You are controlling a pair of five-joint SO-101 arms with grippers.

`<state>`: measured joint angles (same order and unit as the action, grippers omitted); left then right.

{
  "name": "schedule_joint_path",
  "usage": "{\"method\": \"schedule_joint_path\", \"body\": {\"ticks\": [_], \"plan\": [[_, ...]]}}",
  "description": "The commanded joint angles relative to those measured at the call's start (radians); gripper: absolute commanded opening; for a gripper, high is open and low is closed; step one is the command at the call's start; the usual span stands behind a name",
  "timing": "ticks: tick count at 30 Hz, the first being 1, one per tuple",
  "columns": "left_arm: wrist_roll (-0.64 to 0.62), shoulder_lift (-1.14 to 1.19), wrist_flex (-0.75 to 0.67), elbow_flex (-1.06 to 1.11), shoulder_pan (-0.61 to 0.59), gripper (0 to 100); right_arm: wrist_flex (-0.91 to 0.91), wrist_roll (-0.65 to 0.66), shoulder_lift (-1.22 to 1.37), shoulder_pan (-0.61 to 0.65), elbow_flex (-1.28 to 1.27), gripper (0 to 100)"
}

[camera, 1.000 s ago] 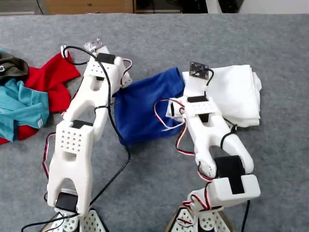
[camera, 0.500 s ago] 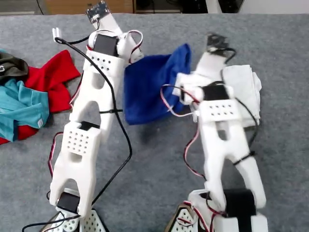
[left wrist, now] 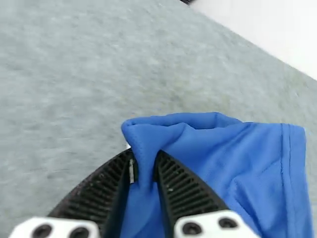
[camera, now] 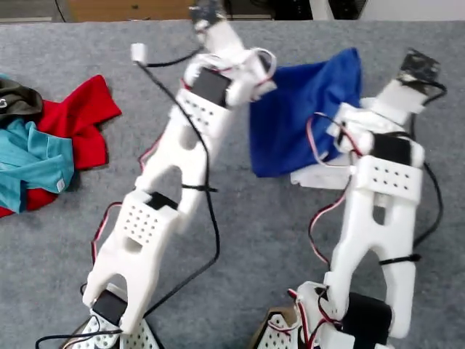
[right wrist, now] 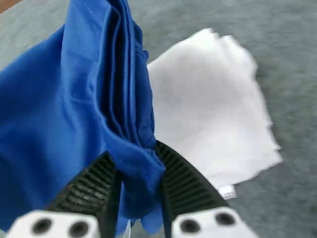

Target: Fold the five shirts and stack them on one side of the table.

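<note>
On the far right part of the grey tabletop [camera: 254, 240], the blue shirt [camera: 301, 120] is held between the two arms. The left claw [left wrist: 143, 173] is clenched on a bunched corner of the blue fabric, its black ribbed fingers [left wrist: 181, 186] pressed against either side of the fold. The right claw [right wrist: 136, 168] is likewise clamped on a gathered edge of the same shirt, several layers of cloth pinched between its pads. In the high view the shirt hangs as a folded panel. Beneath it, on the right side of the tabletop, lies a folded white shirt [right wrist: 208, 114], partly covered by the blue one. A small white label [right wrist: 226, 191] sticks out at the white shirt's edge; any print on it is too small to read. At the left edge of the tabletop, well apart from the arms, a red shirt [camera: 76, 120], a teal shirt [camera: 33, 156] and a dark olive garment [camera: 14, 98] lie crumpled together, overlapping one another.
</note>
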<state>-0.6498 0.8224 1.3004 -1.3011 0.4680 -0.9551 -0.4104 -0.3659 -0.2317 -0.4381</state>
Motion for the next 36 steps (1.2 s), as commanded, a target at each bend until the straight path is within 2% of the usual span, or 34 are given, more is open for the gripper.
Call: {"method": "schedule_joint_path", "body": {"ticks": [1,7,13,17,23,26,33,36], "plan": [[-0.008,-0.016,-0.127,0.058,0.057,2,0.0,0.012,-0.042,-0.093,0.062,0.2],[-0.008,-0.016,-0.269,0.16,0.109,2,0.003,0.012,-0.041,-0.188,0.054,0.2],[-0.008,-0.016,-0.42,0.247,0.141,2,0.006,0.046,-0.041,-0.203,0.048,0.2],[-0.008,-0.015,-0.436,0.264,0.153,2,0.063,0.048,-0.042,-0.203,0.005,0.2],[-0.008,-0.015,-0.43,0.264,0.147,8,0.1,0.049,-0.048,-0.199,-0.031,0.9],[-0.008,-0.016,-0.43,0.262,0.141,8,0.097,0.048,-0.042,-0.197,-0.033,11.7],[-0.008,-0.018,-0.428,0.255,0.138,9,0.098,0.048,-0.047,-0.197,-0.054,56.7],[-0.008,-0.019,-0.428,0.253,0.129,9,0.098,0.048,-0.048,-0.197,-0.054,64.7]]}}
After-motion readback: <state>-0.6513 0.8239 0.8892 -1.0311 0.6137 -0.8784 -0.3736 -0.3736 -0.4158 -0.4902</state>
